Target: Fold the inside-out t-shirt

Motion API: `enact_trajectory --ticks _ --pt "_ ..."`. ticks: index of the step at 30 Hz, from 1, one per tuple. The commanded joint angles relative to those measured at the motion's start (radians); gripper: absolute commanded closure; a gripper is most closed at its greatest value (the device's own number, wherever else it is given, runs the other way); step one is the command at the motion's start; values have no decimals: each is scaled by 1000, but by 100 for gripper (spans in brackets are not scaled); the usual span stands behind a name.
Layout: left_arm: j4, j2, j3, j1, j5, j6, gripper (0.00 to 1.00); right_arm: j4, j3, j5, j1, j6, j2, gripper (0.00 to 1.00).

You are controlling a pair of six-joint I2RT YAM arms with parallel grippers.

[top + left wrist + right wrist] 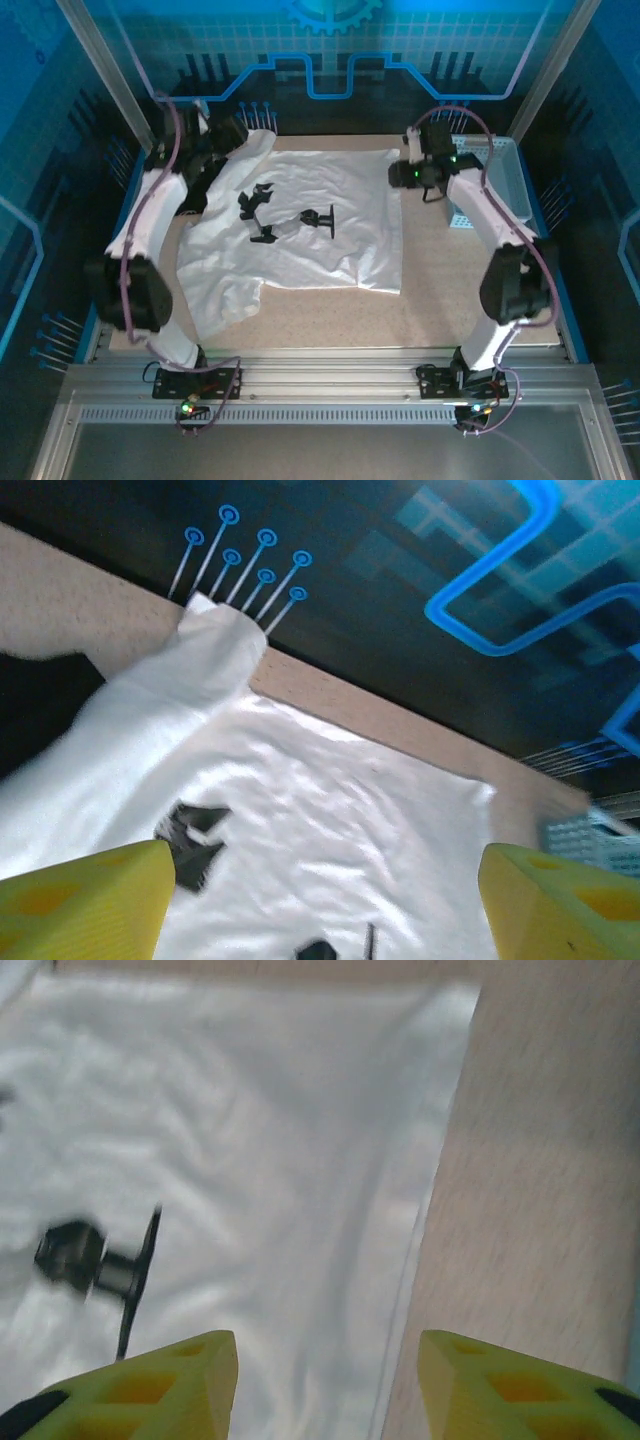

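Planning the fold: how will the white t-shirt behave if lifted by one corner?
Probably floppy: the white t-shirt lies flat and wrinkled, so it would likely drape and sag. It looks thin, so it is probably light, and pushing may bunch it.

This is a robotics lab test cell. The left arm (150,215) and right arm (490,225) are bolted to an aluminium extrusion rail (330,385) at the near edge of a tan table (440,310). Blue wall panels (400,60) printed with circuit-trace graphics enclose it on three sides
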Motion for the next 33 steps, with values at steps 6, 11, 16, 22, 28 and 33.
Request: enact_trajectory --ticks 6,11,16,22,28,33 --pt "181 -374 -577 -10 115 -212 18 -87 -489 -17 52 167 -267 47" --pt "134 -498 -741 -13 123 -193 18 -51 -616 -68 71 221 -274 47" --pt "128 -541 -796 -18 141 -174 17 -33 -639 -45 120 245 -198 47" --pt "121 -526 -804 -19 157 -142 17 -8 -646 -24 180 285 -137 49" --pt "110 -524 -795 -19 161 -123 17 -10 -621 -6 219 301 -85 54" --pt "96 -537 -796 -19 160 -113 16 -34 -611 5 229 289 -75 69"
